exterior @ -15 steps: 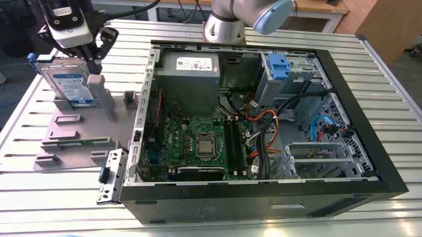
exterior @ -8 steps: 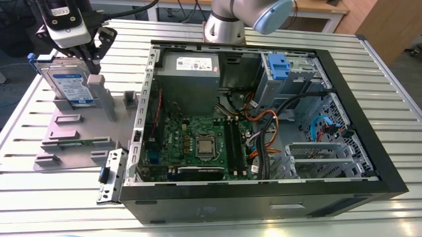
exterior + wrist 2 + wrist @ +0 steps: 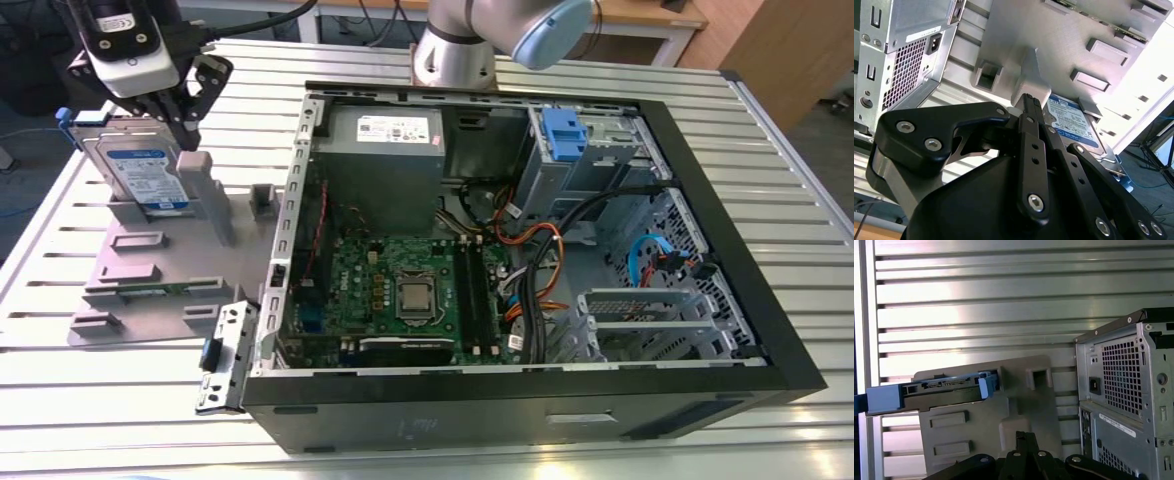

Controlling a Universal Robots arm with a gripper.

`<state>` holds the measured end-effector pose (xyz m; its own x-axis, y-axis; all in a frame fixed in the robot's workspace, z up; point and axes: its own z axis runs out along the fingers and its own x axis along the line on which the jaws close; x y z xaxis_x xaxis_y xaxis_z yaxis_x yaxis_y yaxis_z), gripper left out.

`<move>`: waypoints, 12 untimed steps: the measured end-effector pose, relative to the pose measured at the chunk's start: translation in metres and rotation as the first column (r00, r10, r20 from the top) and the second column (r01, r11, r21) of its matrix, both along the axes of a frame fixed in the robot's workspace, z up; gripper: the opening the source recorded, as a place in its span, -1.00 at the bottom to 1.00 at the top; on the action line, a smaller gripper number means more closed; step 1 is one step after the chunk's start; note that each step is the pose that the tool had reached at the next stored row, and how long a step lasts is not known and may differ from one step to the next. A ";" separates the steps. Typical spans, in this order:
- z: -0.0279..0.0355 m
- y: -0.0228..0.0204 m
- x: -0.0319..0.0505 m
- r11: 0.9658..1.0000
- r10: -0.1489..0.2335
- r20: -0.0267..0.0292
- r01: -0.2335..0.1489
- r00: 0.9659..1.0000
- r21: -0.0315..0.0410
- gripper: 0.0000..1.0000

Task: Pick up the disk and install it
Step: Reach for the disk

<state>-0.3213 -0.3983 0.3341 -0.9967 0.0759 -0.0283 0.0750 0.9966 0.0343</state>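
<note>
Gripper: the gripper (image 3: 171,116) hung just above the disk, at the exterior view's far left. In both wrist views (image 3: 1028,100) (image 3: 1021,436) its fingers looked pressed together, pinching nothing.
Disk: the disk (image 3: 140,172) stood on edge in the gray fixture (image 3: 147,292), just beside an upright post (image 3: 200,180). It was outside the computer case (image 3: 534,405).
Hidden: the gripper covered the disk's top far corner in the exterior view. Black linkages blocked part of the label (image 3: 1074,122) in the second wrist view. The first wrist view showed the disk (image 3: 939,390) edge-on, its blue frame cut off at the picture's edge.
Case: it lay open on the table (image 3: 120,410), to the exterior view's right of the fixture.
</note>
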 end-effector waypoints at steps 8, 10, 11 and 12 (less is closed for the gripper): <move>-0.0001 0.0000 -0.0038 1.000 0.000 0.000 0.000 1.000 0.000 -0.79; -0.0002 0.0000 -0.0047 1.000 0.000 0.000 0.000 1.000 0.000 -0.79; -0.0002 0.0000 -0.0052 1.000 0.000 0.000 0.000 1.000 0.000 -0.79; -0.0001 0.0000 -0.0056 1.000 0.000 0.000 0.000 1.000 0.000 -0.79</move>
<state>-0.3269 -0.3983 0.3340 -0.9967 0.0760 -0.0282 0.0750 0.9966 0.0343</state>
